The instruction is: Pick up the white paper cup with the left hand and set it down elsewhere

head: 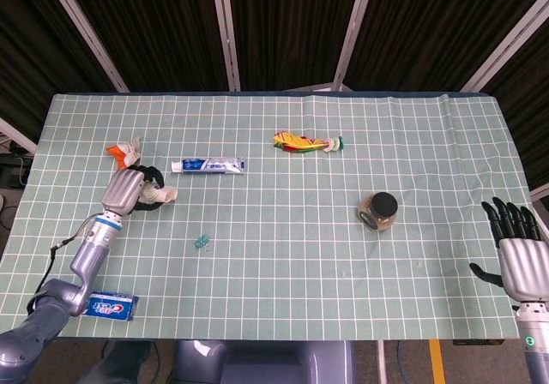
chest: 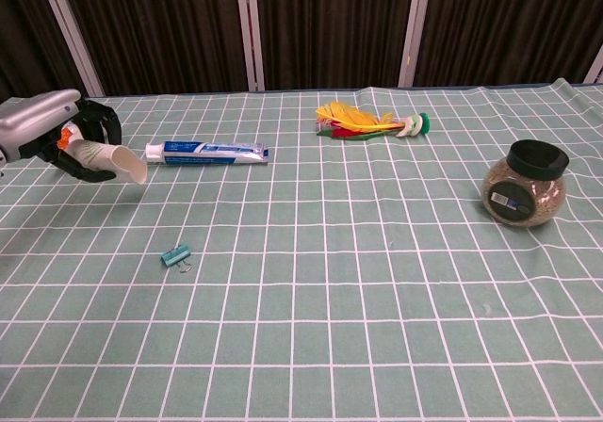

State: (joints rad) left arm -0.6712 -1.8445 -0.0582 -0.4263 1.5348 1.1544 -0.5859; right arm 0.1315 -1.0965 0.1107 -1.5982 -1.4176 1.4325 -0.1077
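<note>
My left hand (head: pixel 129 189) (chest: pixel 49 132) holds the white paper cup (head: pixel 161 195) (chest: pixel 110 160) at the table's left side. The cup lies tipped on its side in the grip, its open mouth pointing right toward the table's middle. Dark fingers (chest: pixel 94 119) curl around its base end. Whether the cup touches the cloth or hangs just above it, I cannot tell. My right hand (head: pixel 521 247) rests at the table's right edge with fingers spread and nothing in them; the chest view does not show it.
A toothpaste tube (head: pixel 208 166) (chest: pixel 207 152) lies just right of the cup. An orange-and-white item (head: pixel 125 151) sits behind my left hand. A small teal clip (head: pixel 202 243) (chest: pixel 176 255), a colourful feather toy (head: pixel 305 143) (chest: pixel 367 122), a jar (head: pixel 380 212) (chest: pixel 525 186) and a blue box (head: pixel 113 306) are also on the checked cloth.
</note>
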